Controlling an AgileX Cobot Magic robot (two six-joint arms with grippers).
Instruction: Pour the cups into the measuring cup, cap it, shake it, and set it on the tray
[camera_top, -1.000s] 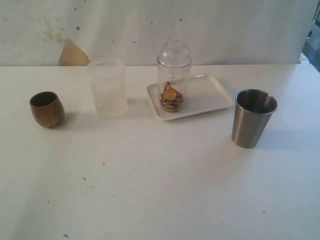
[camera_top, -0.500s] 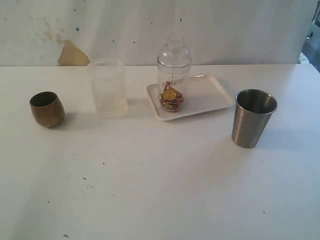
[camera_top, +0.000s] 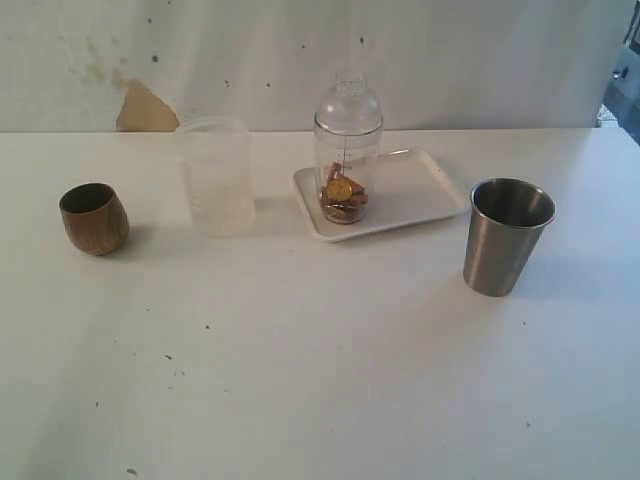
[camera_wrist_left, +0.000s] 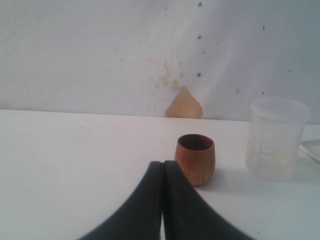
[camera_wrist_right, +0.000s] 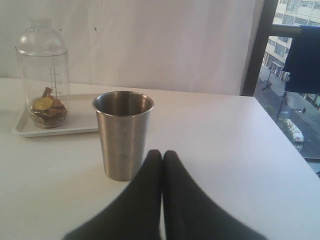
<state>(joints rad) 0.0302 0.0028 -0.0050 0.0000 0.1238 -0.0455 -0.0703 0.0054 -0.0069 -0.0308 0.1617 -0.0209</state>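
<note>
- I see the capped measuring cup (camera_top: 347, 165) upright on the white tray (camera_top: 425, 190).
- My left gripper (camera_wrist_left: 162, 165), fingers pressed together, faces the wooden cup (camera_wrist_left: 195, 158).
- My right gripper (camera_wrist_right: 162, 154) is likewise pressed together, facing the steel tumbler (camera_wrist_right: 123, 134).

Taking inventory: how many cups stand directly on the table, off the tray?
3: the wooden cup at far left, the frosted cup left of the white tray, the steel tumbler right of it. None looks hidden.

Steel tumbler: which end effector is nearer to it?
Right. The right end effector, shut, sits just short of the steel tumbler; the left end effector faces the wooden cup instead.
</note>
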